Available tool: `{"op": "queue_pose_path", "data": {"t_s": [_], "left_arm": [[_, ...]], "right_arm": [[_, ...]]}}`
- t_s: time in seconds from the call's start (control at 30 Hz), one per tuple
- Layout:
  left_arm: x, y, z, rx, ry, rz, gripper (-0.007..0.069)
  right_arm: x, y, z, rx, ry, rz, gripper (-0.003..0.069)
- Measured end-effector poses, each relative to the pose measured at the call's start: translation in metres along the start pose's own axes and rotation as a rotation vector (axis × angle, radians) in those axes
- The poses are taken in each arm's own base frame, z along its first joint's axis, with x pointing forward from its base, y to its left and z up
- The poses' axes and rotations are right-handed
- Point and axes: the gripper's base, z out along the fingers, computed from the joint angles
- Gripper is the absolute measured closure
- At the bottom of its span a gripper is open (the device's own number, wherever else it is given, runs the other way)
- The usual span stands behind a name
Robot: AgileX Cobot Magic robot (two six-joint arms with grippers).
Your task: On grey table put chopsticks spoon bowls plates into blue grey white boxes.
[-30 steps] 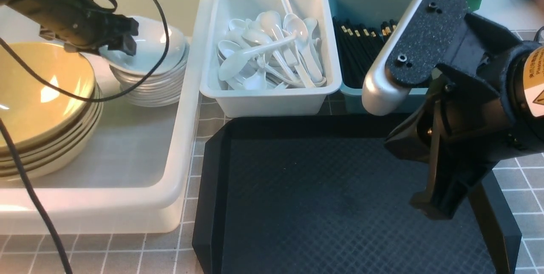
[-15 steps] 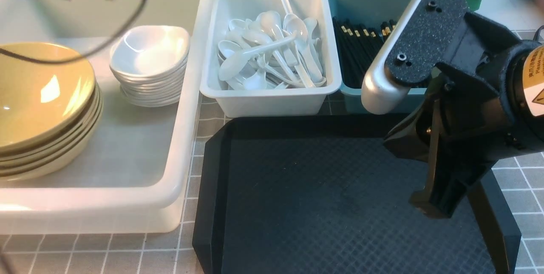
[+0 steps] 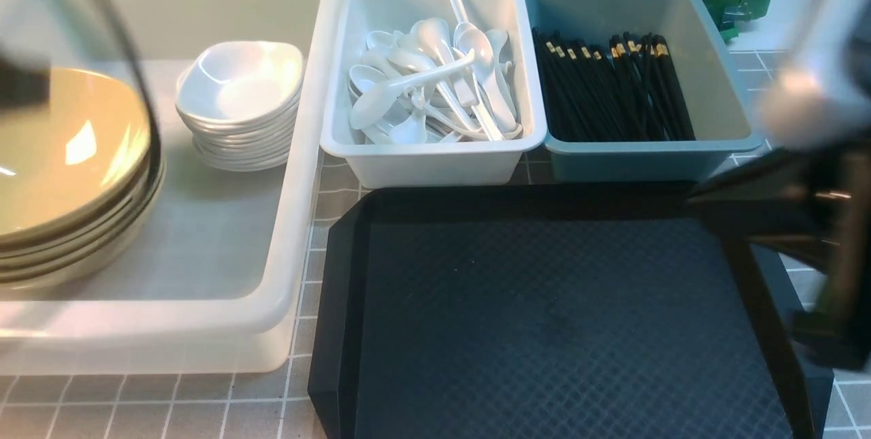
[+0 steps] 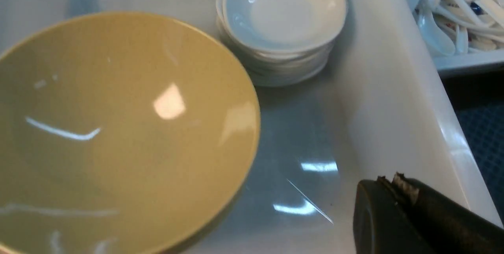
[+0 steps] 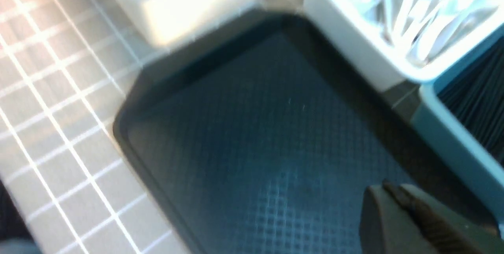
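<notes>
The left gripper (image 4: pixel 391 179) is clenched with its jaws pressed together and nothing between them. It hangs over the bare floor of the large milky-white rimmed plastic box (image 4: pixel 393 88). Just beside it in that box is the stack of wide, glossy olive-yellow bowls (image 4: pixel 118 128). A little farther from it is the stack of small, glossy white rounded-square plates (image 4: pixel 281 13), nested evenly and apart from the bowls.

Beyond the box wall, away from this gripper, the small pale grey-white bin (image 3: pixel 435 160) holds a loose heap of glossy white soup spoons (image 3: pixel 422 85).

The right gripper (image 5: pixel 390 189) is also closed tight and empty, poised above the black diamond-textured tray (image 5: pixel 256 136), which carries nothing. Ahead of it, past the tray's far edge, the small dull blue-grey bin (image 3: pixel 633 160) holds the long black chopsticks (image 3: pixel 612 92) with gold bands, lying side by side.

The visible parts of the grey table (image 3: pixel 204 405) with its white grid bear no loose tableware. Both arms show only as blur in the front view.

The sorting looks finished, or very nearly so, since every bowl, plate, spoon and chopstick in sight already lies in a box. Neither gripper holds anything, and nothing waits on the tray. Whether more pieces lie out of view cannot be told.
</notes>
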Motion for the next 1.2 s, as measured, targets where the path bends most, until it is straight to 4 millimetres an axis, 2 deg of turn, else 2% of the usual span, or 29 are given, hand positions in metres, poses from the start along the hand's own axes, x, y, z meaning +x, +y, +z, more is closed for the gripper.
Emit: {"op": "queue_pose_path", "data": {"t_s": [0.1,0.17,0.2,0.23,0.27,0.37,0.57,0.83,1.2], "left_arm": [[0.031,-0.006,-0.014,-0.009,-0.058,0.0,0.0636],[0.06,-0.011,-0.025,-0.02,-0.111,0.004,0.0636],[0.062,-0.011,-0.023,-0.02,-0.105,0.003,0.0636],[0.082,-0.015,-0.033,-0.029,-0.164,0.01,0.0636],[0.086,-0.015,-0.032,-0.03,-0.163,0.011,0.0636],[0.114,-0.018,-0.041,-0.059,-0.244,0.036,0.0636],[0.126,-0.019,-0.049,-0.089,-0.307,0.063,0.0636],[0.126,-0.019,-0.049,-0.089,-0.307,0.061,0.0636],[0.126,-0.019,-0.049,-0.089,-0.307,0.061,0.0636]], "right_arm": [[0.011,0.001,-0.01,0.003,-0.081,0.001,0.0614],[0.022,0.002,-0.019,0.005,-0.154,0.003,0.0614],[0.025,0.002,-0.021,0.006,-0.168,0.003,0.0614],[0.034,0.002,-0.03,0.01,-0.241,0.004,0.0614],[0.035,0.002,-0.031,0.01,-0.249,0.005,0.0614],[0.046,0.004,-0.039,0.014,-0.36,0.006,0.0614],[0.051,0.005,-0.037,0.012,-0.353,0.006,0.0614],[0.062,0.005,-0.034,0.009,-0.231,0.007,0.0614],[0.064,0.005,-0.033,0.008,-0.204,0.007,0.0614]]}}
